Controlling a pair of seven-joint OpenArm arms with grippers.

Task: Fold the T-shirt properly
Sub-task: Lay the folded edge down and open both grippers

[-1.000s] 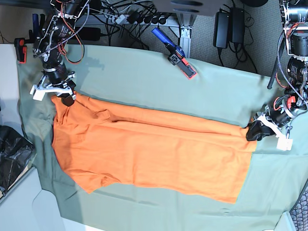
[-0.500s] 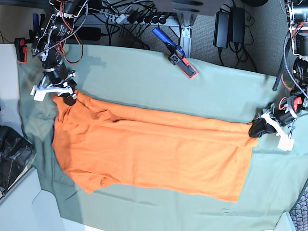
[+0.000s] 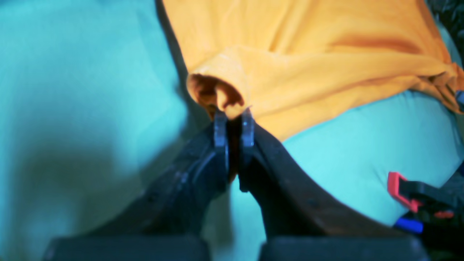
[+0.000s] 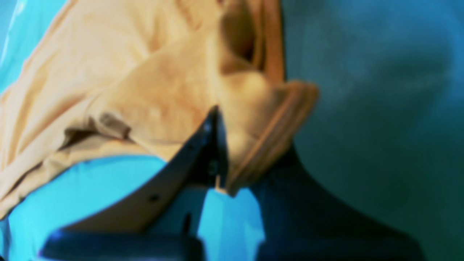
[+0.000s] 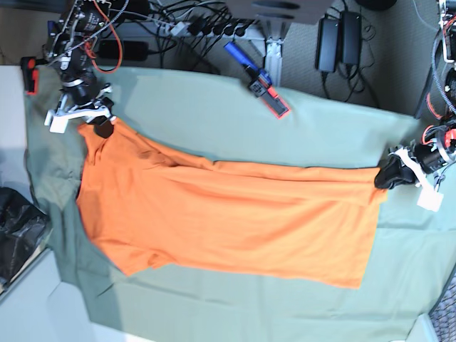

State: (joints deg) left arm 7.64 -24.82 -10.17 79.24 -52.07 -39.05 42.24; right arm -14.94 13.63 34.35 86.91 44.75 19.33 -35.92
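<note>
Blur, crops and covered parts

Both wrist views are soft; the right wrist view blurs the shirt edge, hiding one finger of the right gripper. In the base view the left arm is cut by the right edge, and the cloth covers the desk.

Both arms are stretched way out: right gripper sits upper left of the base view, left gripper at the right edge. Each has its jaws pinched tight on fabric of the T-shirt.
</note>
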